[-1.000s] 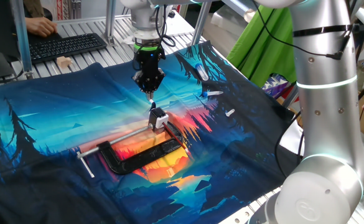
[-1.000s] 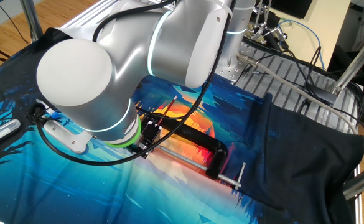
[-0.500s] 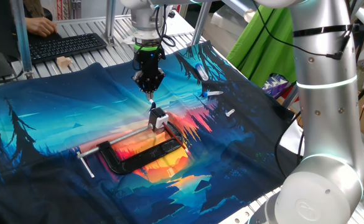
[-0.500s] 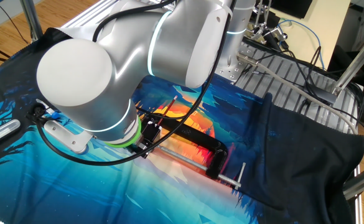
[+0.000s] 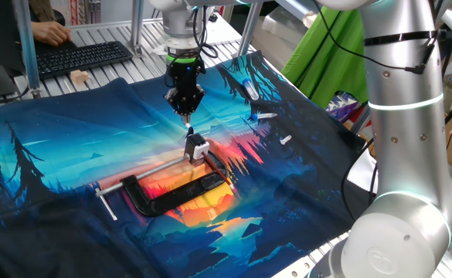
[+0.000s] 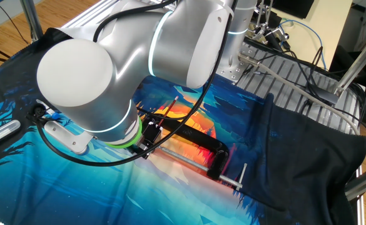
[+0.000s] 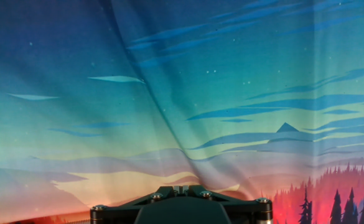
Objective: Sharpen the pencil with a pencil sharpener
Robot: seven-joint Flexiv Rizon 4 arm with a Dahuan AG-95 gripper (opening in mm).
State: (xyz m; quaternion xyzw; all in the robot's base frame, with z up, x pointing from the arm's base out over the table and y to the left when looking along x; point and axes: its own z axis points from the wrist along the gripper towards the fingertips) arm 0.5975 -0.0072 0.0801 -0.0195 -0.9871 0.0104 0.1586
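In one fixed view my gripper (image 5: 185, 113) hangs point-down over the cloth, just above the pencil sharpener (image 5: 197, 147), a small white-and-black block held at the end of the black clamp (image 5: 171, 193). The jaws are pressed together on what looks like the sharpener's crank handle, a thin dark stick that runs from the fingertips down to the sharpener's top. In the hand view only the shut finger bases (image 7: 182, 185) and the cloth show; the pencil is hidden. In the other fixed view the arm hides the gripper, while the sharpener (image 6: 150, 133) and clamp (image 6: 198, 142) show.
Clear plastic tubes with blue caps and a small white cap (image 5: 286, 140) lie right of the gripper. A keyboard (image 5: 83, 55) with a person's hand is at the back left. The clamp's steel rod (image 5: 106, 202) sticks out left.
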